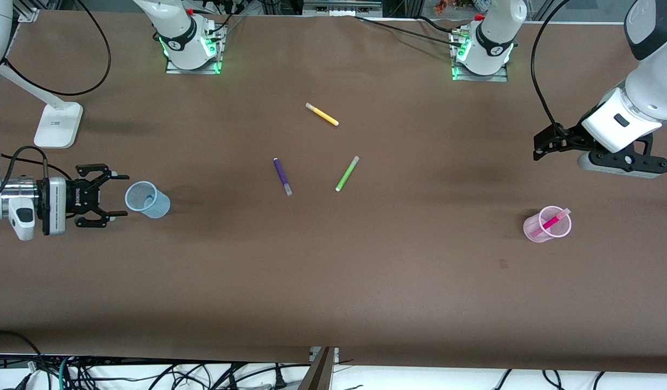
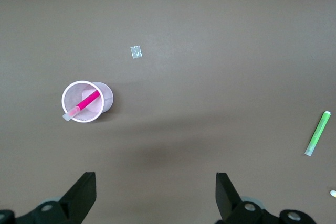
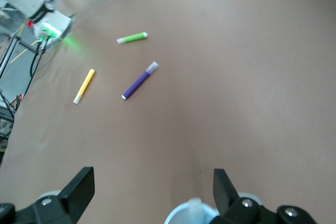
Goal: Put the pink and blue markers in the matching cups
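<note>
**Pink marker in pink cup; blue cup by right gripper**

Pink marker (image 1: 552,221) stands tilted inside the pink cup (image 1: 535,232), pale cap end leaning on the rim; cup upright toward the left arm's end of the table. Blue cup (image 1: 159,207) upright toward the right arm's end; something pale rests against its inner wall, blue marker not clearly identifiable.

Right gripper (image 1: 115,195) moves tilted, well above the table near the blue cup, fingers spread wide, holding nothing. Left gripper (image 1: 538,145) hangs over bare table above the pink cup's end, fingers wide apart in the left wrist view, holding nothing.

Mid-table, well apart from both cups: purple marker (image 1: 282,176), green marker (image 1: 347,173) beside it, yellow marker (image 1: 322,114) farther from the front camera. A small clear scrap (image 2: 136,52) lies near the pink cup.
</note>
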Robot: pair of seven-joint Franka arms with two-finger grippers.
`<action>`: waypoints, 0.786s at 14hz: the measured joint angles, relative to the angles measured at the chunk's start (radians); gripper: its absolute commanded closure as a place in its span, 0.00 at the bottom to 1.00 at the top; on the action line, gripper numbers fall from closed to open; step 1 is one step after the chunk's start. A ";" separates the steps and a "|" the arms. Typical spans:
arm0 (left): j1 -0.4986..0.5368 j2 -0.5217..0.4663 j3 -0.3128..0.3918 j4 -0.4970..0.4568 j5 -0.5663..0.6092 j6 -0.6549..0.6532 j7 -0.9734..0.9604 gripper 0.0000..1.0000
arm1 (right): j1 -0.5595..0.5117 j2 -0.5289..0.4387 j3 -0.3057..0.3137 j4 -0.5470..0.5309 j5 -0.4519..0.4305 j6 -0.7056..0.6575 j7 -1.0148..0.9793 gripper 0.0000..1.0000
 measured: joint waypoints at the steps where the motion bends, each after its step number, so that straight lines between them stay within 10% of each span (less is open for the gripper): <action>1: 0.000 0.000 0.000 0.000 0.000 -0.001 0.000 0.00 | 0.002 -0.004 0.003 0.015 -0.027 -0.003 0.070 0.00; 11: 0.017 -0.003 0.006 0.000 0.000 -0.002 0.006 0.00 | 0.100 -0.039 0.004 0.215 -0.367 -0.169 0.822 0.00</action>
